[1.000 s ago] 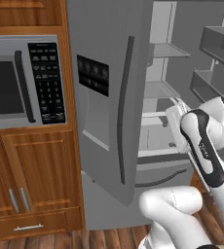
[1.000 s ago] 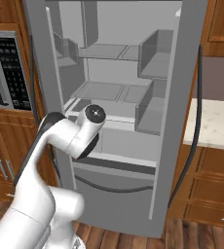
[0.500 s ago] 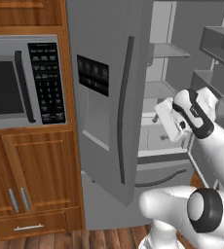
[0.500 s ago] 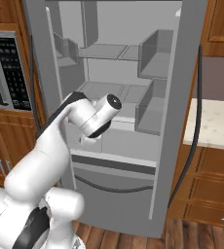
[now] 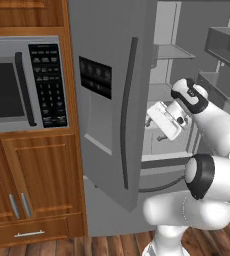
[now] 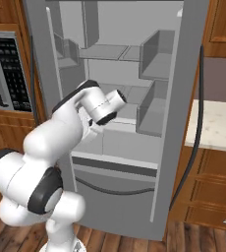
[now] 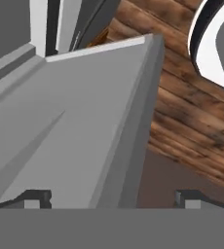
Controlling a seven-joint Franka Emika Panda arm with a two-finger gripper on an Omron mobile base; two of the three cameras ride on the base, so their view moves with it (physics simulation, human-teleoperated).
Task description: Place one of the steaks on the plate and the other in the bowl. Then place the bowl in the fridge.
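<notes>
I judge the step in hand to be work at the open fridge (image 6: 149,123), so I'd swing the wrist slowly and keep clear of the door (image 5: 107,100) edge. My fingers (image 7: 36,198) stand well apart with nothing between them, pointing down past the door (image 7: 75,121) toward the wooden floor (image 7: 192,126). The fridge's shelves lie just beside them; I can't place the bowl.

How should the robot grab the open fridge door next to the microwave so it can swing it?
Probably by the long dark handle, near its middle. It runs upright down the outer face of the fridge door and bows away from it, leaving a gap behind the bar. Coming straight at that outer face, with one finger on each side of the bar, looks like the surest hold.
</notes>
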